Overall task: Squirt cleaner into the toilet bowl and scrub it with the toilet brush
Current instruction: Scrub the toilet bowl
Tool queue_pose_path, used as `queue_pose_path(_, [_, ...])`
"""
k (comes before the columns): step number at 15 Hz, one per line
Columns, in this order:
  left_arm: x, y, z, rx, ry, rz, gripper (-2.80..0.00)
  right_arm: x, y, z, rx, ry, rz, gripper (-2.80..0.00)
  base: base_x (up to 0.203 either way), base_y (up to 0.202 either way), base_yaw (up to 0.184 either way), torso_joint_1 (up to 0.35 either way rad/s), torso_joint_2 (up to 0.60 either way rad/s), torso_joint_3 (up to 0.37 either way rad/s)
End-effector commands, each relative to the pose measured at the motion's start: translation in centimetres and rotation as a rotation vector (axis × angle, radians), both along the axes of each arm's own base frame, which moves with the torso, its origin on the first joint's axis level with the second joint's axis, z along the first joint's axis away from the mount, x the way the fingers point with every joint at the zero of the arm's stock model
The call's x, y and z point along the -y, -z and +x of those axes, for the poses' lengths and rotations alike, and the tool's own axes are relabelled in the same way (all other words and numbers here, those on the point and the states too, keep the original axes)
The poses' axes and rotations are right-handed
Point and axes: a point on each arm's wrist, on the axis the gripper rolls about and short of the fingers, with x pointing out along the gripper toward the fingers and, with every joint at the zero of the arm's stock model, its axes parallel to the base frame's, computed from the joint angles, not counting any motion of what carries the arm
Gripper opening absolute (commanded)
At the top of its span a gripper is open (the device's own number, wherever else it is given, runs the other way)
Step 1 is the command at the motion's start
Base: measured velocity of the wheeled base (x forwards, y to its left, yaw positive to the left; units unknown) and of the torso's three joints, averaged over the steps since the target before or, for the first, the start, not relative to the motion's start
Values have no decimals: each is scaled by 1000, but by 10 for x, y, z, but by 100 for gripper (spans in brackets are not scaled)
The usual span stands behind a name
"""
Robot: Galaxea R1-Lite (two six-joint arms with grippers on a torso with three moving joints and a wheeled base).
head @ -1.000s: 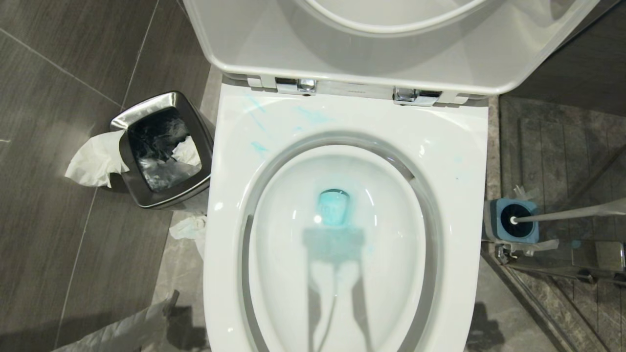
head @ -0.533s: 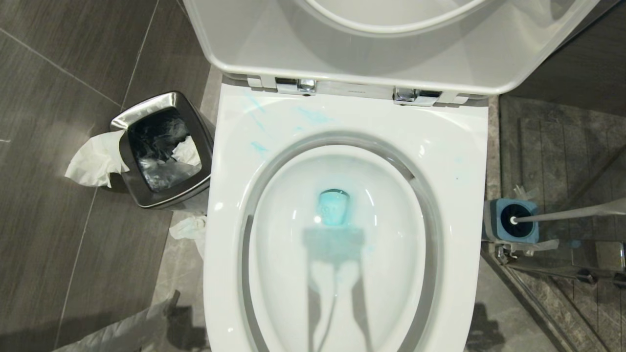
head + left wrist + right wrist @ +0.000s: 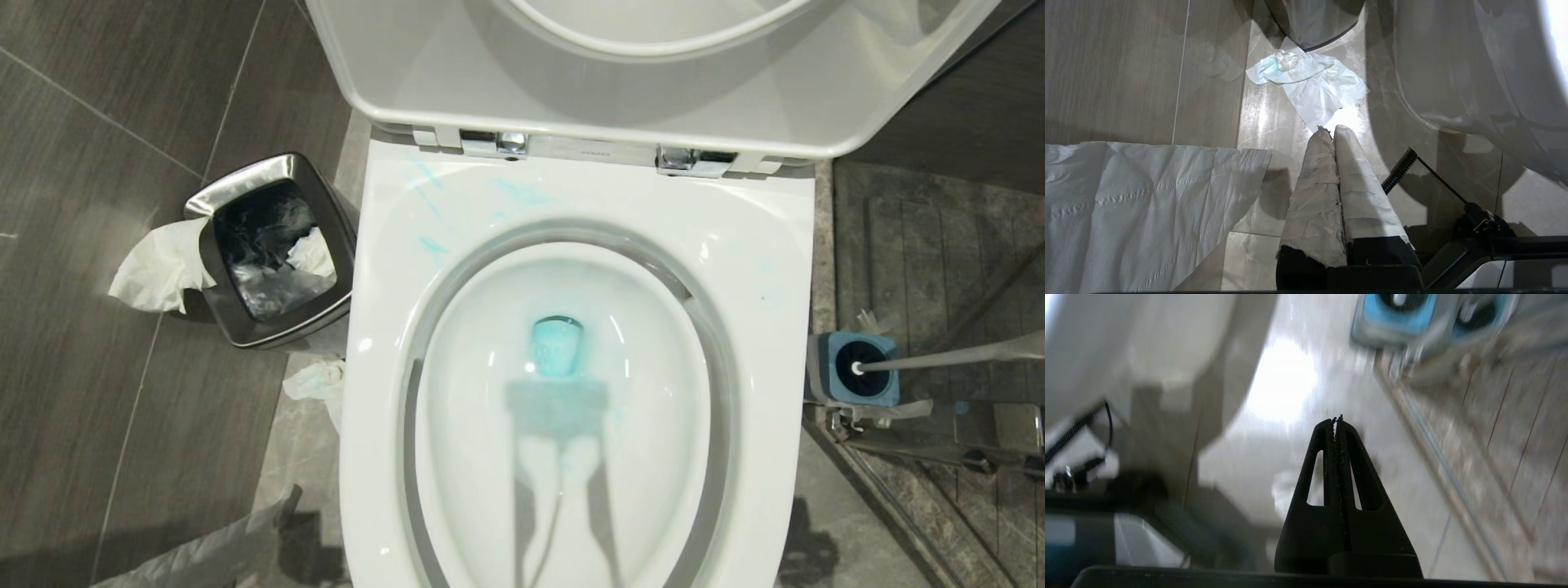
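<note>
White bowl: toilet bowl fills the head view, seat and lid up; neither arm shows there.
Left gripper: low over the floor tiles beside the toilet base, paper-wrapped fingers pressed together, holding nothing. Parked by the look of it.
Right gripper: black toothed fingers pressed together, empty, over pale floor tiles between the toilet base and the shower track. Wrist view is smeared.
Tissue: crumpled sheet on the floor just ahead of the left gripper; a bigger white sheet lies nearer that camera.
Cleaner: teal-tinted water in the drain, pale streaks on the back-left rim. Squirt step looks done; bottle not in view.
Brush: toilet brush sits head-down in its blue-grey holder on the robot's right, handle leaning away to the right. Untouched. Holder also shows ahead of the right gripper.
Bin: steel bin left of the bowl, tissue hanging over its edge.
Next (judgement): right gripper opens and takes the handle.
Risks: thin, smooth, tilted handle, so an off-centre pinch may slip or twist; light holder could lift or tip with the head; shower track close by, easy to clip; wet head may drip on the way to the bowl.
</note>
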Motion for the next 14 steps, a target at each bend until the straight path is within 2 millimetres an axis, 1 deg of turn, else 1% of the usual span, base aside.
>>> queue_pose_path(1, [0, 0, 0, -3, 0, 0, -280, 0, 0, 19, -246, 2, -1, -280, 0, 0, 0, 0, 0, 0])
queue_pose_path(3, [0, 0, 0, -3, 0, 0, -280, 0, 0, 33, -385, 4, -4, -280, 0, 0, 0, 0, 0, 0])
queue_pose_path(4, [0, 0, 0, -3, 0, 0, -280, 0, -7, 41, -418, 6, -5, -280, 0, 0, 0, 0, 0, 0])
queue_pose_path(8, [0, 0, 0, -3, 0, 0, -280, 1, -58, 87, -433, 14, 4, -280, 0, 0, 0, 0, 0, 0])
queue_pose_path(10, [0, 0, 0, -3, 0, 0, -280, 1, -81, 100, -429, -35, 21, -280, 0, 0, 0, 0, 0, 0])
queue_pose_path(12, [0, 0, 0, -3, 0, 0, -280, 1, -91, 113, -449, -97, -42, -280, 0, 0, 0, 0, 0, 0])
queue_pose_path(14, [0, 0, 0, -3, 0, 0, -280, 1, -101, 127, -442, -113, -73, -280, 0, 0, 0, 0, 0, 0])
